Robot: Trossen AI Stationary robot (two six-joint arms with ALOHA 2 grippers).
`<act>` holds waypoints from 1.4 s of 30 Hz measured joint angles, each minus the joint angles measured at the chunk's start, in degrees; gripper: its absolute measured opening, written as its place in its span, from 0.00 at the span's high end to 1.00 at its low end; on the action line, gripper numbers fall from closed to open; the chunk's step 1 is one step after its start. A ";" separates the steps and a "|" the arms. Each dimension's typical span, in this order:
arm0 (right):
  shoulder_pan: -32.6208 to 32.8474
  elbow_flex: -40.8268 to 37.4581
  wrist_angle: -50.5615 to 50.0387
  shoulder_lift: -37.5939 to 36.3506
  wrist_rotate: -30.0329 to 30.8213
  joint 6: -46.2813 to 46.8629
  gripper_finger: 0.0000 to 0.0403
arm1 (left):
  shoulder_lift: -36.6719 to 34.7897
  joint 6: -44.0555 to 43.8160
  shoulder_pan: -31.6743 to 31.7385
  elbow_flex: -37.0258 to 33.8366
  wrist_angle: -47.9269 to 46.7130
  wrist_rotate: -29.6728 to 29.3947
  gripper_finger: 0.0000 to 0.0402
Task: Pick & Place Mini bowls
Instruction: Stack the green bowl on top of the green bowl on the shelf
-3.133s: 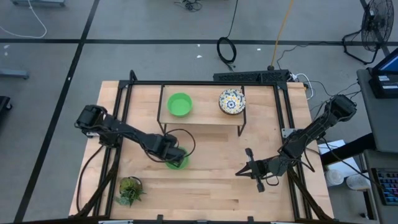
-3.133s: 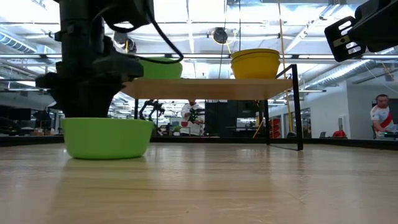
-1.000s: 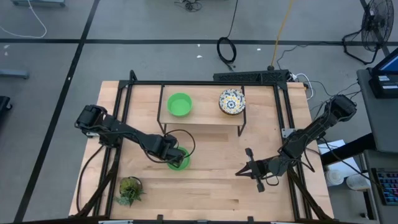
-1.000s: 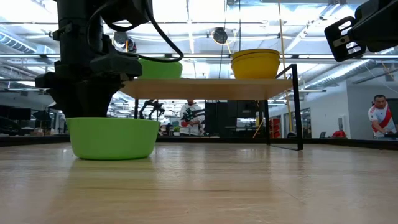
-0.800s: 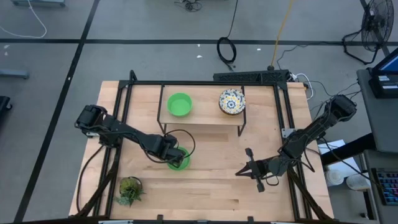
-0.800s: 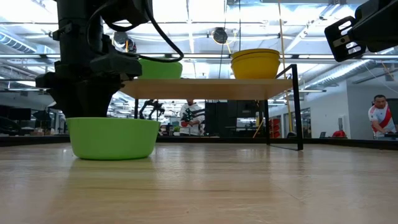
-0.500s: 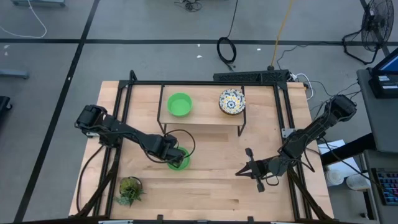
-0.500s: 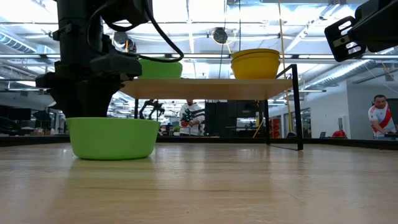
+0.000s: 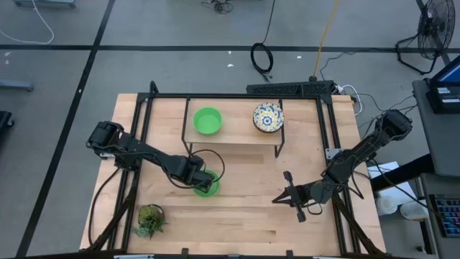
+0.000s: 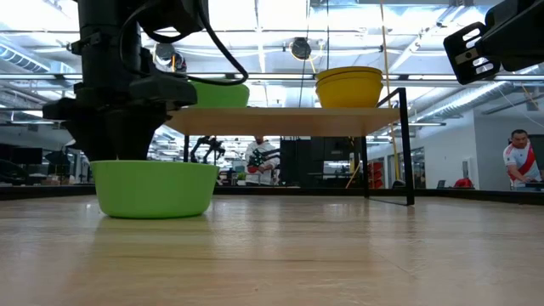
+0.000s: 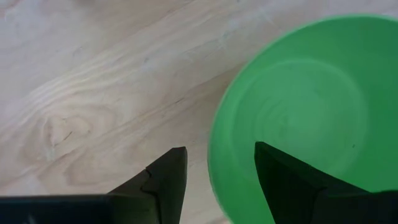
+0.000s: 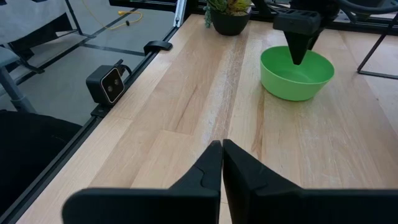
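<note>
One plain green mini bowl (image 9: 206,185) stands on its base on the table, in front of the shelf; the low view shows this bowl (image 10: 154,188) too. My left gripper (image 11: 214,158) hangs open over the bowl's left rim (image 11: 213,163), one finger outside and one inside, with gaps on both sides. Another green bowl (image 9: 208,121) and a floral bowl (image 9: 268,117) sit on the raised shelf. My right gripper (image 12: 221,149) is shut and hovers above the table's right side (image 9: 277,199), away from the bowls.
The wooden shelf (image 9: 237,137) on black legs spans the far middle of the table. A spiky potted plant (image 9: 150,219) stands near the near-left corner. Bare wood lies between the two grippers. People (image 10: 518,161) move about in the room behind.
</note>
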 joint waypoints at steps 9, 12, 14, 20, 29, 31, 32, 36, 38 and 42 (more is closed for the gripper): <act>0.01 0.00 0.00 0.00 0.00 0.00 1.00 | 0.00 -4.72 0.00 0.02 0.00 0.02 0.52; 0.00 0.00 0.00 0.00 0.00 0.00 1.00 | 0.00 -5.48 0.00 0.00 0.00 0.02 0.52; 0.00 0.00 0.00 0.00 0.00 0.00 1.00 | 0.00 -5.53 0.00 0.00 0.00 0.02 0.52; 0.02 0.00 0.00 0.00 0.00 0.00 1.00 | 0.00 -3.11 0.00 0.02 0.09 0.07 0.52; 0.00 0.00 0.01 0.00 0.00 0.00 1.00 | 0.00 8.46 0.00 0.02 0.22 2.81 0.52; 0.00 0.00 0.02 0.00 0.00 0.00 1.00 | 0.00 9.27 0.00 0.02 0.21 2.91 0.52; 0.00 0.00 0.02 0.00 0.00 0.00 1.00 | 0.00 9.27 0.00 0.02 0.22 2.91 0.52; 0.00 0.00 0.02 0.00 0.00 0.00 1.00 | 0.00 9.12 0.00 0.02 0.22 2.91 0.52; 0.00 0.00 0.00 0.00 0.00 0.00 1.00 | 0.00 7.65 0.00 0.02 0.22 2.92 0.52; 0.00 0.00 0.02 0.00 0.00 0.00 1.00 | 0.00 -0.76 0.13 0.02 0.22 3.40 0.52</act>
